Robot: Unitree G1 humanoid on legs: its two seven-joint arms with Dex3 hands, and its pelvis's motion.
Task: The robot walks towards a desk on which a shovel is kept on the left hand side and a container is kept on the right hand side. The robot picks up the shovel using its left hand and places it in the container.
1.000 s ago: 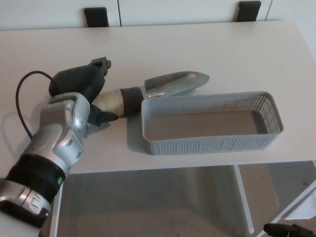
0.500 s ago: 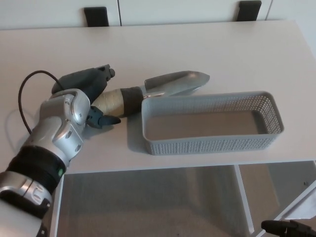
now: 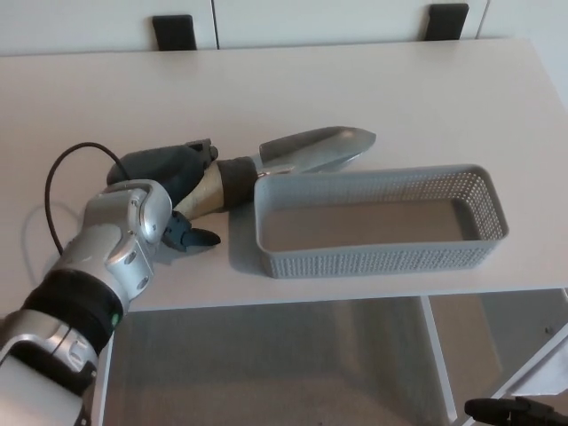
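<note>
The shovel (image 3: 311, 149) lies on the white desk (image 3: 373, 80), its grey metal blade just behind the far left corner of the container (image 3: 382, 257), a grey mesh basket. Its tan handle with a dark collar (image 3: 232, 179) points left into my left hand (image 3: 164, 177). The fingers (image 3: 200, 153) curl over the top of the handle. The thumb (image 3: 193, 238) sticks out below it with a gap, so the hand is open around the handle. A small black part low at the bottom right looks like my right hand (image 3: 510, 410), too little of it showing to read.
A black cable (image 3: 55, 191) loops from my left forearm over the desk. Two black handles on white cabinet doors are behind the far edge. The desk's front edge runs just below the basket, with floor and a white frame beneath.
My left hand has slid down and to the right along the handle, covering more of it, and the thumb has dropped away from it. Shovel and basket have not moved.
</note>
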